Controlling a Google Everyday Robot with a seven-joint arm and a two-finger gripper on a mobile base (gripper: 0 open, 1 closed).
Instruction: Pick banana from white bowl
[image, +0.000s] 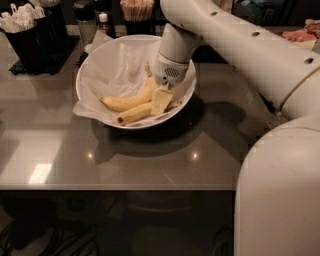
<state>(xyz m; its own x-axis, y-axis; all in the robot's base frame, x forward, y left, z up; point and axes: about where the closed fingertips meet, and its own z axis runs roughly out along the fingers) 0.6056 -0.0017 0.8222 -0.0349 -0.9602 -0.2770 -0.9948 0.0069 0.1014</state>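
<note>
The white bowl (95, 70), lined with crinkled white paper, stands on the grey table. Two yellow bananas lie in its front half. The straighter banana (133, 114) with a dark blunt left end lies nearest the front rim. The more arched banana (127, 101), with a thin stem pointing up, lies just behind it. My gripper (161, 105) reaches down into the bowl's right side, at the right ends of both bananas. It hides the straighter banana's right end.
A black holder with white utensils (27, 32) stands at the back left. Shakers (86, 17) and a cup of sticks (136, 14) stand behind the bowl. My arm (240, 45) crosses the right side above the table (150, 160).
</note>
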